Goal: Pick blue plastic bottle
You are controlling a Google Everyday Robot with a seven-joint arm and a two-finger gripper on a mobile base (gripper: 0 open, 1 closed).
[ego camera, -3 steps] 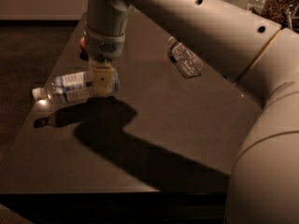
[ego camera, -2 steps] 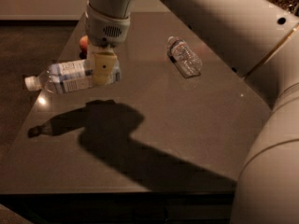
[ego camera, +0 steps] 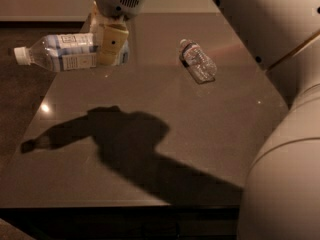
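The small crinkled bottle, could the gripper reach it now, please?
Probably not yet: the gripper, above the table at left, is shut on the blue plastic bottle, though nothing blocks the crinkled bottle.

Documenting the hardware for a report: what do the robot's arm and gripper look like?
The arm is smooth, off-white, rounded shells with small dark holes and a thin tan seam. The gripper, at the view's top left, has a grey vented housing and cream blocky fingers.

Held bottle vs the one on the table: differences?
The blue plastic bottle is larger than the small bottle. It carries a wide light-blue and white label; the small bottle has a thin dark band. The gripper, at upper left, grips it sideways above the table; the small bottle lies on it. Both are clear plastic.
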